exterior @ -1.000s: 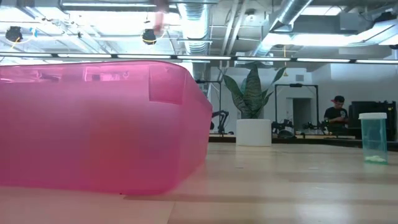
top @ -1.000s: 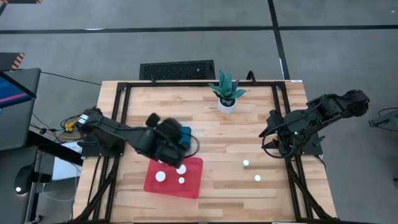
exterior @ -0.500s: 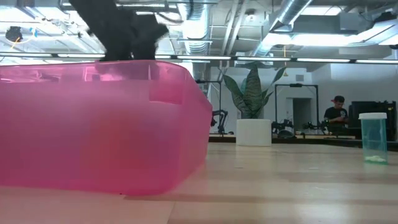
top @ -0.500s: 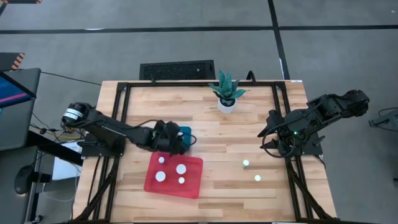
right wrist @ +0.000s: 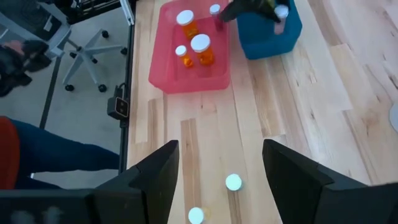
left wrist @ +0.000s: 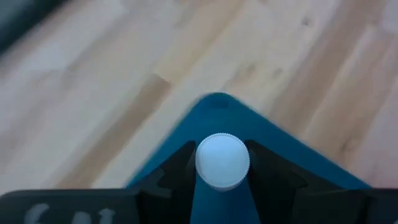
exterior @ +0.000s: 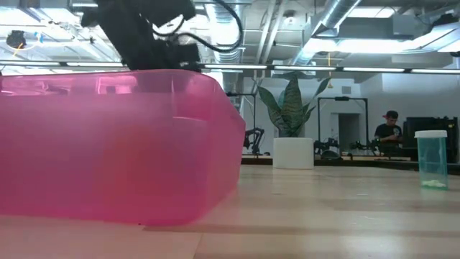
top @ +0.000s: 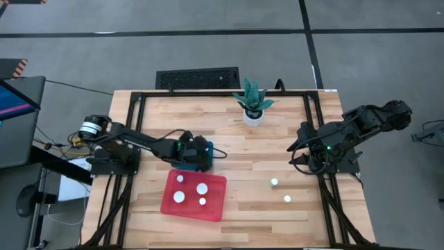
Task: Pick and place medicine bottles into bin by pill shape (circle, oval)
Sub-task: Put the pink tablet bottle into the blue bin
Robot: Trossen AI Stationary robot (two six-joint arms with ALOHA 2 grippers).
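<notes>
Nearest in the low view: translucent pink plastic bin (exterior: 115,144), landmark for everything else, holding four small white-capped bottles, three with amber-orange bodies (right wrist: 200,50) and one with a pinkish body. Off to the bin's side on the pale wooden worktop (top: 263,146), two more small clear white-capped bottles (top: 275,182) standing loose, not yet sorted.

Just beyond the pink bin, touching its far edge, a smaller teal-blue plastic bin (right wrist: 270,31). Directly above that teal bin, left gripper (left wrist: 222,171) with jaws closed on a small white-capped medicine bottle (left wrist: 222,160), cap toward the camera in the left wrist view, pressed between the two dark fingers (left wrist: 177,168).

Farther from the pink bin, at the worktop's opposite edge, right gripper (right wrist: 221,180) waiting, jaws spread wide and empty, aimed over the two loose bottles.

Farthest back, white pot with a spiky green plant (top: 252,103).

Step in hand, by judgement: placing, bottle poised over the teal bin. Next move calls for lowering a little inside the walls, then releasing cleanly so the bottle drops upright rather than bouncing out.
</notes>
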